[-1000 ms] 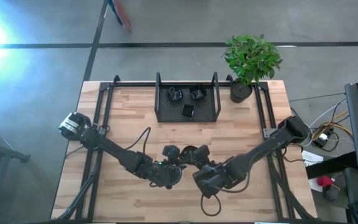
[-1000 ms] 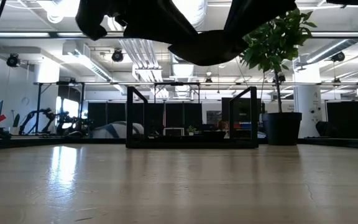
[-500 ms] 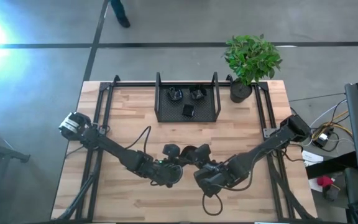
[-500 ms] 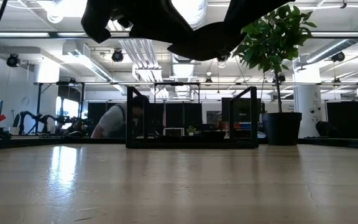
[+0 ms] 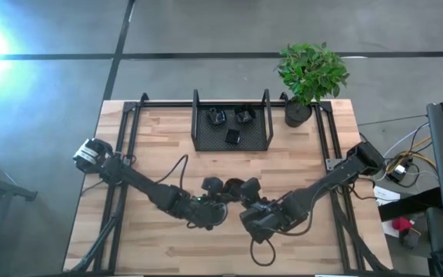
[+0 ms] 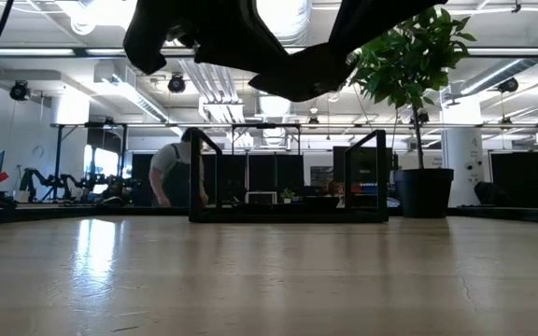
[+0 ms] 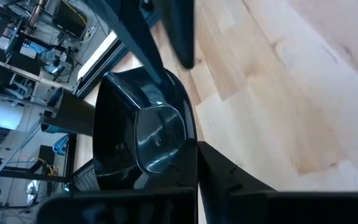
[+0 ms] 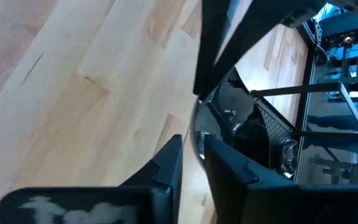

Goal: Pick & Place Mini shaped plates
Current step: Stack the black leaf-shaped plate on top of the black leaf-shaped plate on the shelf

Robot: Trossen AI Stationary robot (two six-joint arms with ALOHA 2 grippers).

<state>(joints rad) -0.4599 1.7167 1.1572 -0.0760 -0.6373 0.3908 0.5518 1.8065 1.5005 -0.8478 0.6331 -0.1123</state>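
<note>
Nearest, over the table's (image 5: 129, 246) front half, both dark arms meet near its middle, lifted clear of the butcher-block wood.

The left gripper (image 5: 211, 187) is clenched on a mini plate (image 7: 143, 134), a glossy black dish with rounded corners standing on edge between the fingers. In the high view it sits at about six o'clock from the table's centre.

Just beside it, toward three o'clock, the right gripper (image 5: 246, 188) is at the other edge of the same mini plate (image 8: 225, 121), its fingers starting to open.

In the low view both arms hang above the bare wood, nothing touching it.

Farther off, at twelve o'clock, the black mesh tray (image 5: 200, 143) stands against the back edge with three small plates (image 5: 232, 137) already in it. At about one o'clock is a potted plant (image 5: 311, 73). Beyond the table, a person (image 6: 177, 173) bends over in the room.

My reading: this is a handover, the one dish passing from the right gripper to the left. Next, the left arm needs to travel back over the tray's wall, lower, then let go.
</note>
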